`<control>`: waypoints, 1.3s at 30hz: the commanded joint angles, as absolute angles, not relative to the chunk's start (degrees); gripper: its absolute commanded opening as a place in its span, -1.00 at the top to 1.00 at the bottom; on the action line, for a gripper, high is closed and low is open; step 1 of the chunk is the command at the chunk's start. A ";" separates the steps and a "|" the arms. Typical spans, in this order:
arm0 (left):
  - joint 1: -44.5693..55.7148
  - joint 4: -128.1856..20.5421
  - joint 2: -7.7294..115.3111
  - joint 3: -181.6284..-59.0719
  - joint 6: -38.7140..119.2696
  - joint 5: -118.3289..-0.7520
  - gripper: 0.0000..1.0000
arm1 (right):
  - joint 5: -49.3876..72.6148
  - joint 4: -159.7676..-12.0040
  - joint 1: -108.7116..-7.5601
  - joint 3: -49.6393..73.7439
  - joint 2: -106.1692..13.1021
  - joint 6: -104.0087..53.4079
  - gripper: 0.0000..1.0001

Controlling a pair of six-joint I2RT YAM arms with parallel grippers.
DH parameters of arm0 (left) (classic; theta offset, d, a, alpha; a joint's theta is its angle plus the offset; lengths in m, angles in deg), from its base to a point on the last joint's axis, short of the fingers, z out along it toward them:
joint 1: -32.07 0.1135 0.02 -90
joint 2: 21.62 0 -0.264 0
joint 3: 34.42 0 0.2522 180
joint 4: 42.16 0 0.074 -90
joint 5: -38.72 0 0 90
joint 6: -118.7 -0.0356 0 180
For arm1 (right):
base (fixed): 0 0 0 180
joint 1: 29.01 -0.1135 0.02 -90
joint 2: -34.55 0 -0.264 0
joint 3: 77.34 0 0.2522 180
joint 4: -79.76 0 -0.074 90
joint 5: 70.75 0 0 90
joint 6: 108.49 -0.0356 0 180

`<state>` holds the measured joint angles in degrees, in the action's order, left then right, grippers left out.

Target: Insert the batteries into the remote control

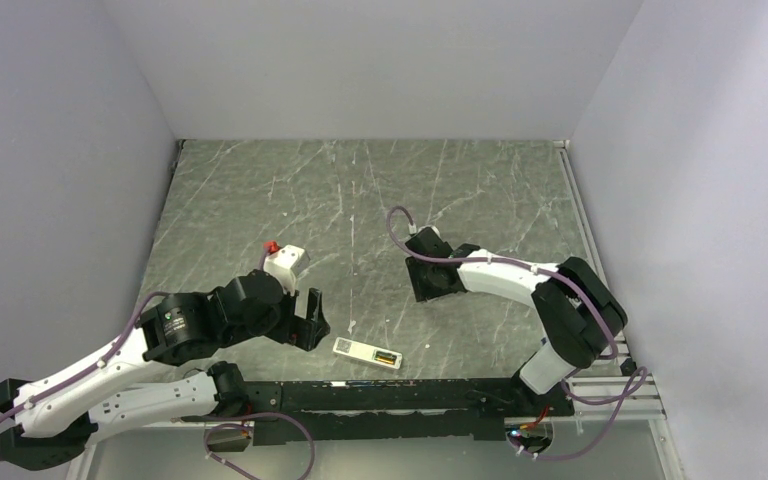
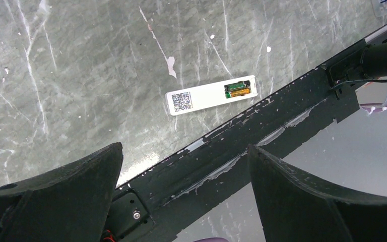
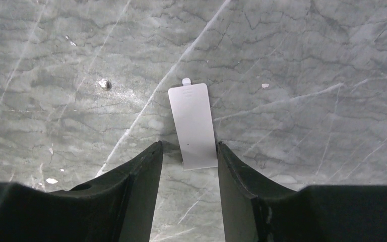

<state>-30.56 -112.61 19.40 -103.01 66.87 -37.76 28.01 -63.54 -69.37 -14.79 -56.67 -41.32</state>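
The remote control (image 2: 201,98) lay face down close to the near edge of the worktop (image 1: 260,200), roughly midway between the two arm bases and just beside the black mounting rail (image 2: 292,126). Its long axis ran nearly parallel to that edge. The open battery recess was at its right end, and the batteries (image 2: 238,89) lay in it side by side; both appeared seated, though contact at the terminals could not be confirmed.

The battery cover (image 3: 194,118) lay well apart from the remote control, toward the middle of the worktop and right of centre. The right gripper (image 1: 430,277) stood over it. The long axis of the cover pointed straight away from the wrist, latch tab at the far end, so that one finger lay along each long edge. The fingers (image 3: 141,174) stood part-way apart, straddling the near end of the cover. One finger met the edge of the cover, but a sliver of worktop showed beside the other. No grip was therefore judged to be established.

The left gripper (image 2: 184,148) hovered just left of the remote control with its fingers fully spread and empty. It was the nearer arm for steadying the remote control.

Judged status: cells loaded; cover refit outstanding.
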 commanded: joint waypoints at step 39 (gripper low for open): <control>-30.33 -111.39 18.22 -102.94 67.03 -35.81 -0.99 | 24.46 -52.48 -88.92 -30.16 -37.04 -62.14 0.41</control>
<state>-30.56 -112.61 19.16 -102.81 67.02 -37.19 26.00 -56.50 -85.96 -27.59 -40.61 -55.85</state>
